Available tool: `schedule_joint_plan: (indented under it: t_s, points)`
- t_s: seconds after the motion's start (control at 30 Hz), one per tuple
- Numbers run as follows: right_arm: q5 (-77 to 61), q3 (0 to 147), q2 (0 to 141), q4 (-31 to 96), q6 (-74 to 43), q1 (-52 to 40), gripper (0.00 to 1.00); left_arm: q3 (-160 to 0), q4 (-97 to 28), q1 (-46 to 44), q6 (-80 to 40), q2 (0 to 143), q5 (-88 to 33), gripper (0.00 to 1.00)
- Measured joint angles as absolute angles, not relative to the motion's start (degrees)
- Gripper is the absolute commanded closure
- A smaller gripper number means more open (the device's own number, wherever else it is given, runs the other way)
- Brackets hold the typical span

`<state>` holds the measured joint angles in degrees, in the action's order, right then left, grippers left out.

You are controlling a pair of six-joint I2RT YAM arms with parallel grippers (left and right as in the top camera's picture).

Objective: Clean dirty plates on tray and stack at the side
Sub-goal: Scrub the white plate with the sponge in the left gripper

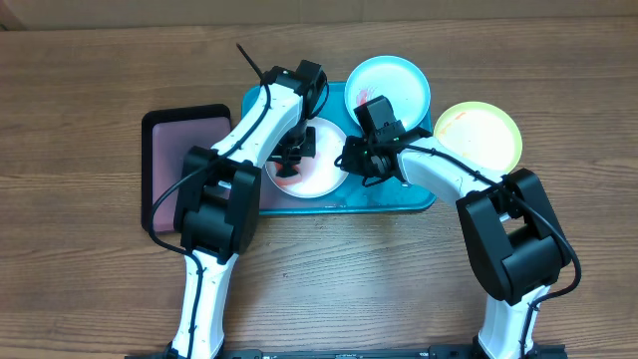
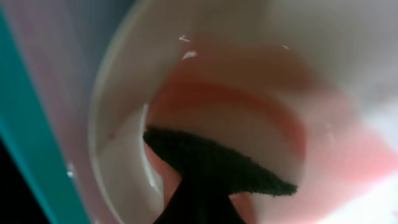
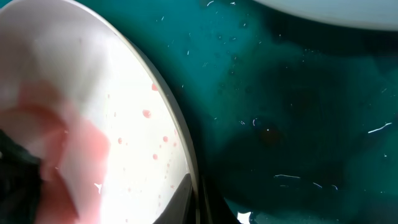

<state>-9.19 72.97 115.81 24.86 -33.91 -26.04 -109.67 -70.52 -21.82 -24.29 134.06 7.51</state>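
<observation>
1. Seen from overhead, the tray (image 1: 349, 204) lies at the middle of the wooden table (image 1: 100, 70). Its long axis runs left to right across the frame.
2. The white plate (image 1: 319, 179) lies face up in the tray's left half, with a red smear (image 1: 291, 181) at its lower left.
3. The light blue plate (image 1: 399, 85) sits at the tray's upper right, overlapping the far rim. It is face up, with red marks on its left side.
4. The yellow-green plate (image 1: 483, 135) lies to the right of the tray, on the table or just over the tray's edge.
5. A black tray (image 1: 174, 160) with a pinkish inside lies just beside the tray on the left.
6. The left gripper (image 1: 292, 158) points down into the white plate. Its wrist view shows a dark rough pad (image 2: 211, 162) resting on the smear. Its fingers are together.
7. The right gripper (image 1: 351, 160) is at the white plate's right rim. Only its wrist view shows its dark fingers (image 3: 183, 199) at lower centre, clamped on that rim. The same view shows fine red specks (image 3: 158, 143) on the plate.
</observation>
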Motion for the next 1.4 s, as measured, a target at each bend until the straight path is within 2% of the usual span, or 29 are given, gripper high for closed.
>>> schedule_joint_plan:
  t_s: [0.17, 0.33, 0.47, 0.63, 0.83, 0.97, 1.1, 1.23, 1.4]
  points:
    - [-9.1, 73.0, 115.8, 25.4, -33.9, -26.0, 0.96, -109.7, -68.6, -21.2, -21.4, 134.1, 5.9, 0.96]
    - [-8.6, 73.0, 115.8, 25.7, -33.9, -25.8, 0.96, -109.9, -66.1, -19.2, -7.0, 134.1, -7.6, 0.96]
    - [-8.6, 73.1, 115.8, 25.7, -33.9, -25.8, 0.96, -109.9, -63.3, -19.2, -2.5, 134.4, -14.4, 0.96]
    - [-8.6, 73.1, 115.8, 25.7, -33.9, -25.8, 0.96, -110.1, -61.5, -19.4, -7.6, 134.5, -12.9, 0.96]
    - [-8.8, 73.1, 115.8, 25.6, -33.8, -25.9, 0.96, -111.5, -65.6, -20.1, -19.5, 134.5, 1.0, 0.96]
    - [-9.3, 73.1, 115.8, 25.6, -33.3, -26.0, 0.96, -111.5, -71.0, -20.1, -21.7, 134.7, 6.1, 0.96]
    - [-9.7, 73.1, 115.8, 25.8, -32.8, -26.2, 0.96, -111.5, -73.8, -20.2, -16.8, 134.9, 3.8, 0.96]
    - [-9.6, 73.1, 115.8, 25.8, -32.7, -26.1, 0.96, -111.5, -74.5, -20.2, -6.7, 134.9, -5.6, 0.96]
    - [-9.6, 73.1, 115.8, 26.2, -32.8, -26.1, 0.96, -111.5, -69.3, -20.9, -1.3, 135.0, -12.1, 0.96]
